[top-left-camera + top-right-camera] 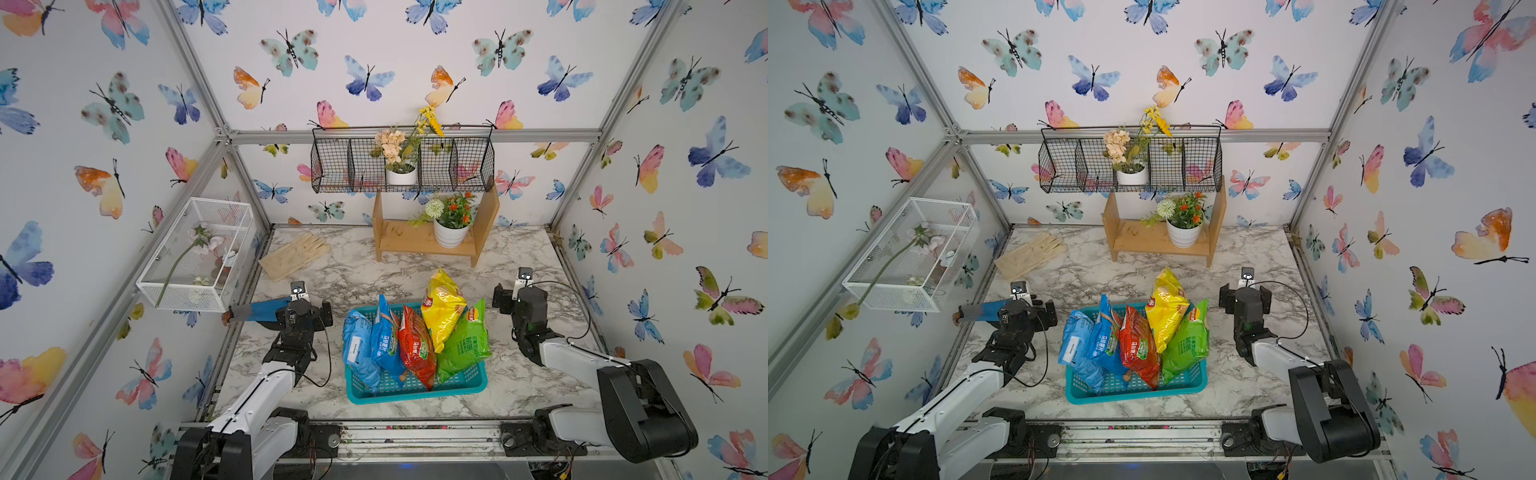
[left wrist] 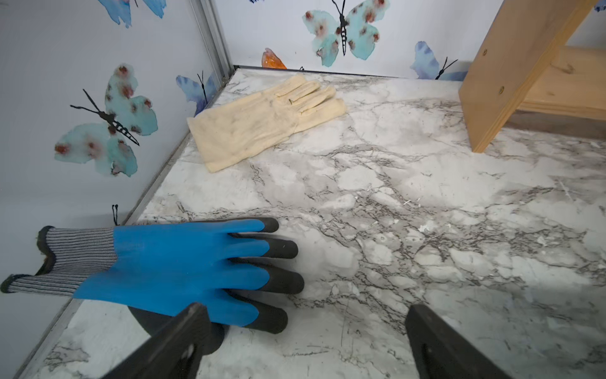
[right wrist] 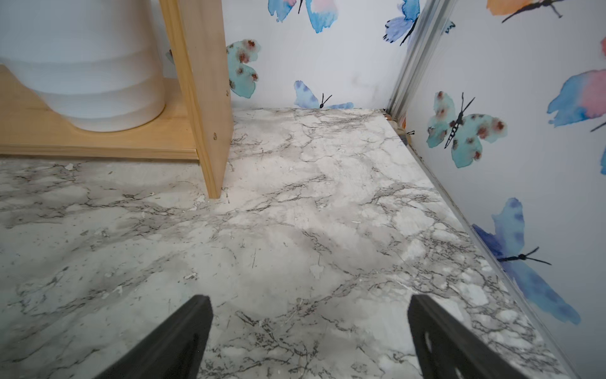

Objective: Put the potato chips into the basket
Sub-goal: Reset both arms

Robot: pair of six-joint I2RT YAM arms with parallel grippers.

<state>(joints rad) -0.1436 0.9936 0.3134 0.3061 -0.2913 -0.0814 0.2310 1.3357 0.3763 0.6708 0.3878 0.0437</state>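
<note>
All five chip bags sit in the teal basket (image 1: 415,395), in the lower middle of both top views, packed side by side like a fan. Each has its long axis running roughly from the bottom of the frame toward the top. From the left come the pale blue bag (image 1: 357,349), the darker blue bag (image 1: 384,336) and the red bag (image 1: 415,349), all leaning on one another with their lower ends near the basket's near rim. The green bag (image 1: 465,340) is on the right with its upper end tipped toward the upper right. The yellow bag (image 1: 442,307) rests over the red and green ones, its upper end poking past the far rim. The left arm reaches up from the lower left corner, and its claw, the left gripper (image 2: 306,310), is left of the basket and apart from it, pointing toward the top of the frame. Its jaws are spread wide with nothing between them, one finger over the edge of a blue glove (image 2: 170,262) lying on the marble table (image 1: 519,374). A cream glove (image 2: 262,121) lies farther back. The right arm comes in from the lower right. The right gripper (image 3: 310,300) is right of the basket, clear of the bags, and faces the wooden shelf (image 3: 196,98), its jaws also wide apart and empty.
</note>
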